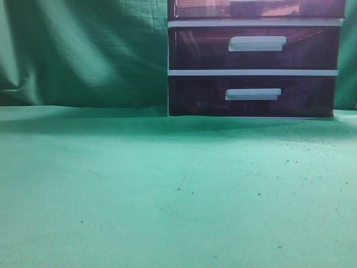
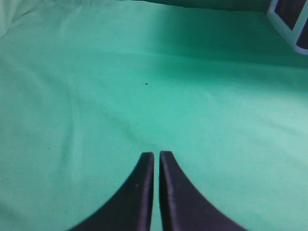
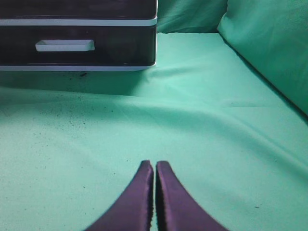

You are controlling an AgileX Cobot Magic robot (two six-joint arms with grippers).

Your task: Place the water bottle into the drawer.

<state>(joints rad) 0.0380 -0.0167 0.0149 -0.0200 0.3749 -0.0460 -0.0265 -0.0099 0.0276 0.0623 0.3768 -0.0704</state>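
Observation:
The drawer point(image 1: 256, 9) is the uppermost of three dark purple-brown drawers in a white-framed unit point(image 1: 254, 72). Only its lower part shows, at the top edge of the exterior view, and it looks pushed in. The water bottle is not in any view. My left gripper point(image 2: 157, 154) is shut and empty over bare green cloth, far left of the unit's corner point(image 2: 288, 21). My right gripper point(image 3: 154, 163) is shut and empty over the cloth, in front of and right of the unit point(image 3: 96, 67). Neither gripper shows in the exterior view.
Green cloth point(image 1: 167, 190) covers the table and hangs as a backdrop point(image 1: 83, 50). The middle drawer point(image 1: 256, 47) and bottom drawer point(image 1: 254, 96) have white bar handles. A raised fold of cloth point(image 3: 269, 53) borders the right side.

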